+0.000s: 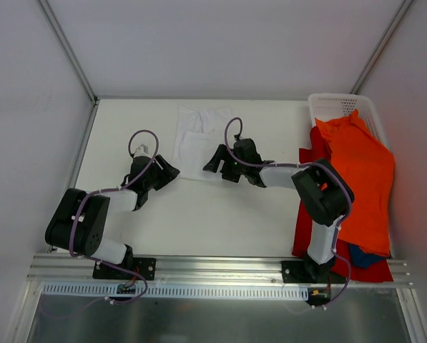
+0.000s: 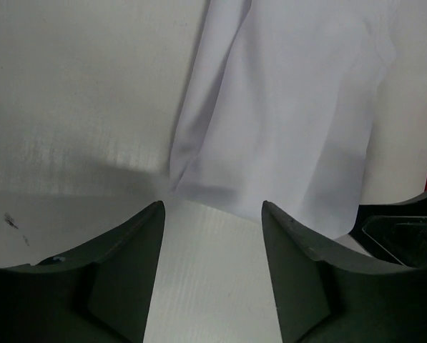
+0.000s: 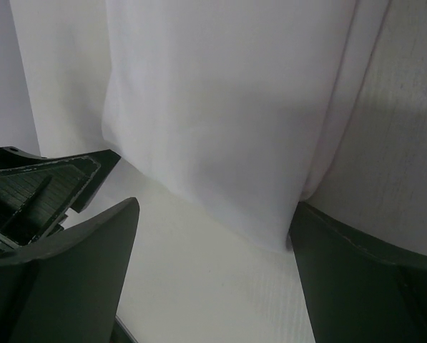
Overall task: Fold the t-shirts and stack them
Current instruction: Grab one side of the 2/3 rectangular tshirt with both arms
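Observation:
The white t-shirt (image 1: pixel 197 141) lies partly folded at the back centre of the table. My left gripper (image 1: pixel 167 171) is open and empty at the shirt's near left corner. My right gripper (image 1: pixel 214 163) is open and empty at its near right corner. In the left wrist view the gripper (image 2: pixel 213 214) stands over bare table, with the shirt's edge (image 2: pixel 285 128) just ahead. In the right wrist view the gripper (image 3: pixel 213 221) is open, and the shirt's corner (image 3: pixel 220 107) touches the right finger (image 3: pixel 363 279). The orange t-shirt (image 1: pixel 362 179) is draped over the red t-shirt (image 1: pixel 307 232) at the right.
A white mesh basket (image 1: pixel 335 106) stands at the back right, partly under the orange shirt. A blue cloth (image 1: pixel 361 256) pokes out near the front right. A metal rail (image 1: pixel 220 268) runs along the near edge. White walls enclose the table.

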